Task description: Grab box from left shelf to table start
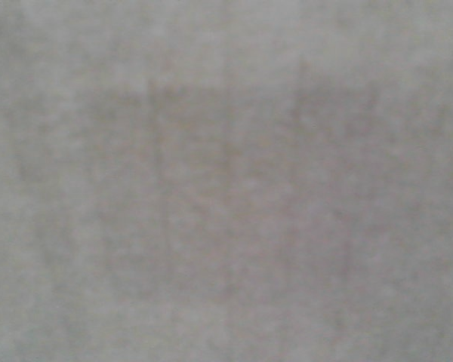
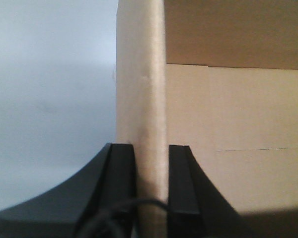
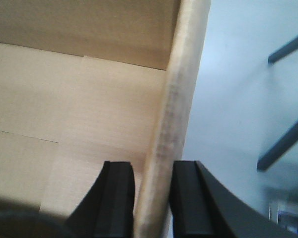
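Two pincers gripping: I'm seeing left pincer (image 2: 152, 166) pinching left wall of box (image 2: 248, 114), right pincer (image 3: 153, 181) pinching right wall; box body lying between them, wall edges running straight ahead.

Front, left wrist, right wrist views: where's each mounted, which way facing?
Front: exterior, facing forward; only grey-beige blur, no robot parts.
Left wrist: on left arm, looking along left gripper, pinching a wall of the box.
Right wrist: likewise along right gripper, pinching a box wall.
Shared: both wrist views show the box interior.
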Tool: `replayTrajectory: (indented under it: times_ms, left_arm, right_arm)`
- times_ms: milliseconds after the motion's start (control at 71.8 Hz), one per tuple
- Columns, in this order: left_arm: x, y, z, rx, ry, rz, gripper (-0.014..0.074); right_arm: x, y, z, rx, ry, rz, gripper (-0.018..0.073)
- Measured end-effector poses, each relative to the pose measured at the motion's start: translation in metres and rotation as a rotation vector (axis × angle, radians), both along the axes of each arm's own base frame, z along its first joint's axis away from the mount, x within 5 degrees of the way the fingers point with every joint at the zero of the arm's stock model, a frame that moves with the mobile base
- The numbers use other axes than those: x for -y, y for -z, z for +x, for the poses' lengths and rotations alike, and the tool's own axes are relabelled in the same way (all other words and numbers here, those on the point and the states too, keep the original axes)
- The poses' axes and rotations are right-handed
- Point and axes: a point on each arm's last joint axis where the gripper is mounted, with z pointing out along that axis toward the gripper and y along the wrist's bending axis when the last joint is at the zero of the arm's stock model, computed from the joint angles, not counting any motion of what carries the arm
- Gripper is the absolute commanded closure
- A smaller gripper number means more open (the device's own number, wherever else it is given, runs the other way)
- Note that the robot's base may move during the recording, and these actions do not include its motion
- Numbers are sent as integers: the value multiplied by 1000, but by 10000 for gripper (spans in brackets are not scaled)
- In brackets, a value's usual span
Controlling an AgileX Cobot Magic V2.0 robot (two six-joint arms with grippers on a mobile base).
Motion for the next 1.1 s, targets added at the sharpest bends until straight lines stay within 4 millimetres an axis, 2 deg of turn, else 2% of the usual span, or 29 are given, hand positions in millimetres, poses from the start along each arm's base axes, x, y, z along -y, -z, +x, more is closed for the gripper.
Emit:
replayTrajectory:
  times_ms: [1100]
  left_arm:
    - [0, 0, 0, 0, 1, -1, 700]
  right_arm:
    - [0, 0, 0, -2, 0, 0, 492]
